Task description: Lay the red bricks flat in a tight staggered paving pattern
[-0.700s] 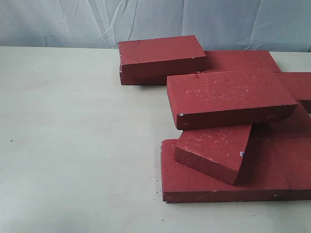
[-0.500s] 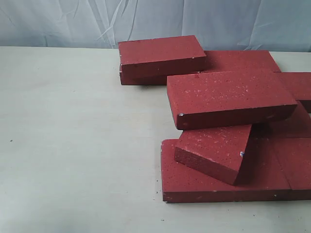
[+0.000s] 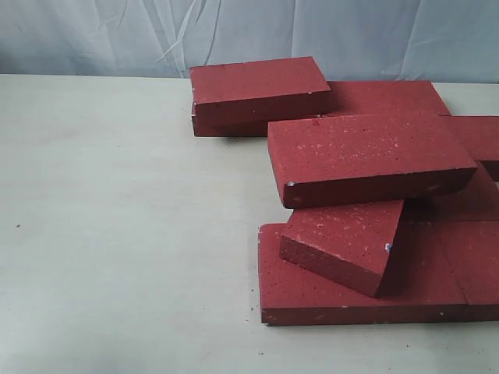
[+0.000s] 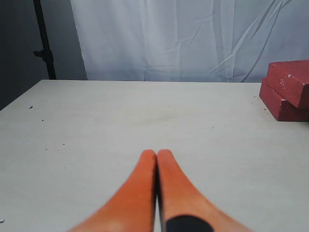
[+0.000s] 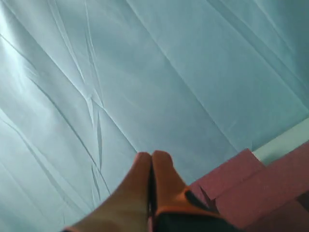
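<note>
Awaiting first pick: red bricks lie heaped; left end effector and right end effector, pressed together, should spread next.

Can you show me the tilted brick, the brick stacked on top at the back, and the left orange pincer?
tilted brick (image 3: 347, 227), exterior view, its top face.
back brick (image 3: 253, 78), exterior view, its top face.
left gripper (image 4: 156, 154), left wrist view, between its closed fingertips.

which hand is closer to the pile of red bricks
Right, it seems. The right hand sits close to the red bricks, pointing at the curtain; the left hand has a stretch of table between it and them.
</note>
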Robot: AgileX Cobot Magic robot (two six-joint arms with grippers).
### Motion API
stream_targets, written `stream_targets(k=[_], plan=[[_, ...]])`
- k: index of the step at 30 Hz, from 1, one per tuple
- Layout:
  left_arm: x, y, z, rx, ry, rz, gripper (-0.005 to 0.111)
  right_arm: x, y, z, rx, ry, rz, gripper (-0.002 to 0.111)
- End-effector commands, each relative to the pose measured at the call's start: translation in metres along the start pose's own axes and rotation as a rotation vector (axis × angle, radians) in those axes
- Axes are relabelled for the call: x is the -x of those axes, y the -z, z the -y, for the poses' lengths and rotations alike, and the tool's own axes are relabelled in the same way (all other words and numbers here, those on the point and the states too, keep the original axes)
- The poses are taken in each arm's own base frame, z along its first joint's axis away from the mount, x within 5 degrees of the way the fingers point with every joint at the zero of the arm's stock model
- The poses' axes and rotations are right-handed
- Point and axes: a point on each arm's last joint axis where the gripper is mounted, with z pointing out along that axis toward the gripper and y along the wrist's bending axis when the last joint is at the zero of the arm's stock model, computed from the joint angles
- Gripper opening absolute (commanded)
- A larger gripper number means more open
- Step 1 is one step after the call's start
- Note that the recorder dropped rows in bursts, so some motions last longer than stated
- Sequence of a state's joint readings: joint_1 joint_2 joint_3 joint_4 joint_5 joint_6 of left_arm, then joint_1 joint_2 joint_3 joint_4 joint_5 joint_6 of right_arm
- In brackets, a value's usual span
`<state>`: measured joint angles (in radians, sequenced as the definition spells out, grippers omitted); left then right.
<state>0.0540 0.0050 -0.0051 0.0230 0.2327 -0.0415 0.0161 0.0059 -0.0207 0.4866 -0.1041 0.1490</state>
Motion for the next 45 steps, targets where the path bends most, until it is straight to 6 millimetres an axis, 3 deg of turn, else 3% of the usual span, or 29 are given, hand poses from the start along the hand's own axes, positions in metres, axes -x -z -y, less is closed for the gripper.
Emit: stream_targets(k=[1, 4, 8, 14, 23, 36, 45], plan=[[-0.001, 0.0, 0.0, -0.006, 0.002, 0.002, 0.0, 0.044, 0.005, -0.033, 0.109, 0.184, 0.155, -0.001], [-0.001, 0.0, 0.0, -0.006, 0.002, 0.002, 0.0, 0.075, -0.006, -0.059, 0.121, 0.291, 0.157, -0.001], [-0.001, 0.0, 0.0, -0.006, 0.002, 0.002, 0.0, 0.087, -0.044, -0.073, 0.014, 0.414, -0.124, -0.001], [-0.001, 0.0, 0.0, -0.006, 0.002, 0.002, 0.0, 0.08, -0.093, -0.073, -0.099, 0.578, -0.501, -0.001], [-0.001, 0.0, 0.0, -0.006, 0.002, 0.002, 0.0, 0.052, -0.133, -0.062, -0.15, 0.615, -0.953, -0.001], [-0.001, 0.0, 0.0, -0.006, 0.003, 0.004, 0.0, 0.051, -0.146, -0.063, -0.102, 0.658, -0.902, -0.001], [0.009, 0.001, 0.002, -0.024, 0.085, 0.113, 0.0, 0.021, -0.203, -0.04, -0.161, 0.648, -1.037, -0.001]])
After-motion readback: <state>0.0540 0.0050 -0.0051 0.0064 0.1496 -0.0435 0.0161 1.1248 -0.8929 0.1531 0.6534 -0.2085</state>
